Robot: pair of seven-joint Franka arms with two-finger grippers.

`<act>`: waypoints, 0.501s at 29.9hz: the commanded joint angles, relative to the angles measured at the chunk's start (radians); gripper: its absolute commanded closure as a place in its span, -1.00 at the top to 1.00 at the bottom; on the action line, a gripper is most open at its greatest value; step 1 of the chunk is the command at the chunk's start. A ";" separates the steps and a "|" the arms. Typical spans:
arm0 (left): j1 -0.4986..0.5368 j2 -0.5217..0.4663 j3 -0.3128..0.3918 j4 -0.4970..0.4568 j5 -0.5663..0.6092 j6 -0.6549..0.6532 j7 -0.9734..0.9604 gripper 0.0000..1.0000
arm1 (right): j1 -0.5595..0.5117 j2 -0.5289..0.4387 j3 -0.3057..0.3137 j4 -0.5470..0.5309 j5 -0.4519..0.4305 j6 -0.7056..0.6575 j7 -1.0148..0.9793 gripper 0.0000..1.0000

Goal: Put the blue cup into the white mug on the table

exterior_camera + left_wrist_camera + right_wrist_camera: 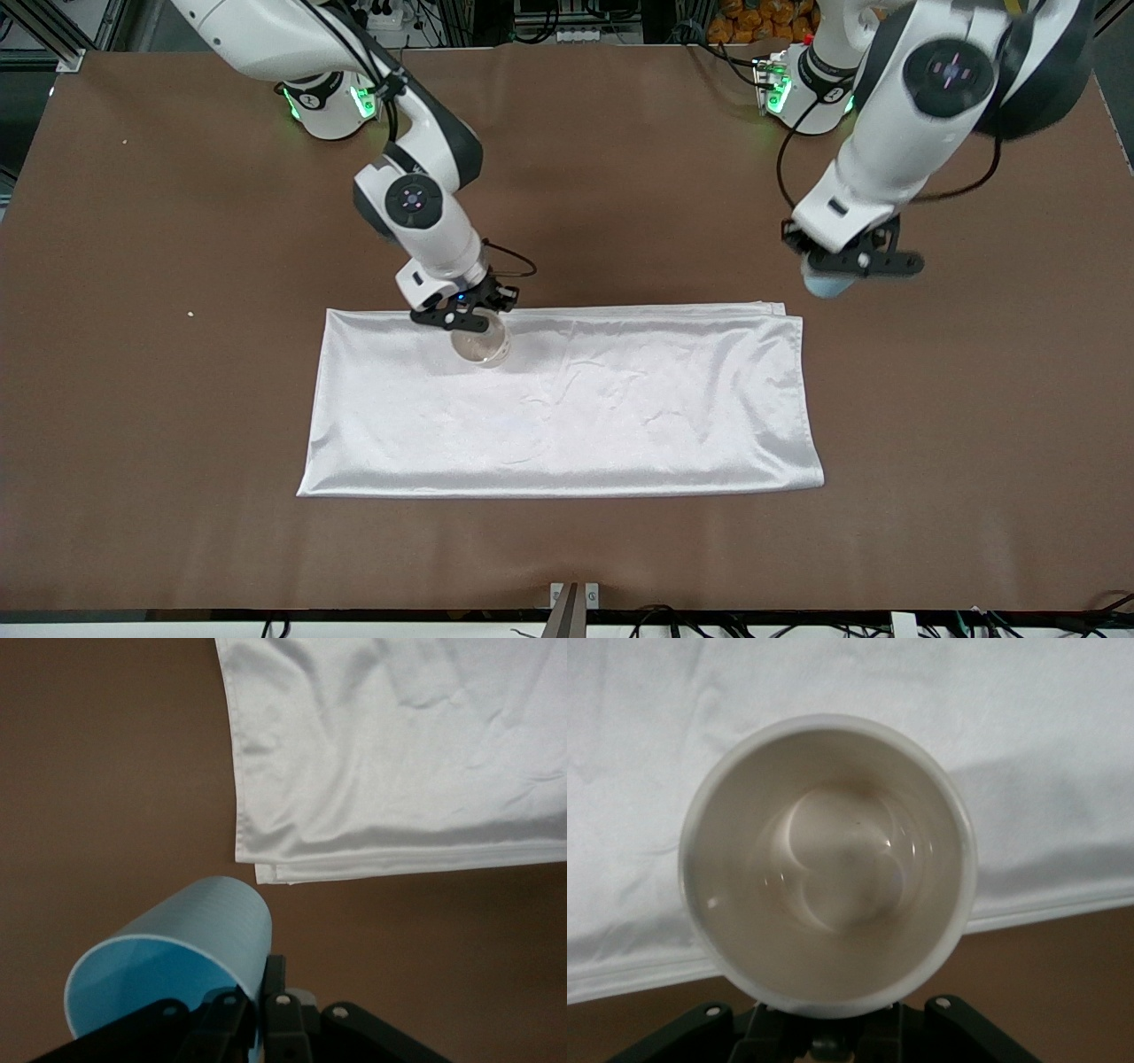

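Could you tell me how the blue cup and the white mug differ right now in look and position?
The blue cup is light blue, the white mug cream-white. The cup is held by the left gripper over bare table off the cloth's corner, while the mug, at the right gripper, is over the white cloth near its edge. Both are empty with the mouth unobstructed.

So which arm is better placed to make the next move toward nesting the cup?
Left. The left gripper holds the blue cup over the table, off the white cloth. The right gripper holds the white mug above the cloth.
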 commanded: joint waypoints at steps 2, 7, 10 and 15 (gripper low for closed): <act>0.009 -0.153 0.000 -0.058 -0.029 -0.080 0.001 -1.00 | 0.093 -0.011 0.002 -0.015 0.008 0.002 0.162 -1.00; 0.011 -0.175 0.008 -0.052 -0.030 -0.091 0.001 -1.00 | 0.187 -0.007 -0.003 -0.018 -0.003 0.008 0.309 -1.00; 0.012 -0.173 0.026 -0.051 -0.048 -0.091 0.012 -1.00 | 0.233 -0.005 -0.004 -0.018 -0.020 0.009 0.420 -0.99; 0.012 -0.170 0.047 -0.046 -0.098 -0.091 0.076 -1.00 | 0.299 0.006 -0.006 -0.018 -0.081 0.012 0.616 -0.99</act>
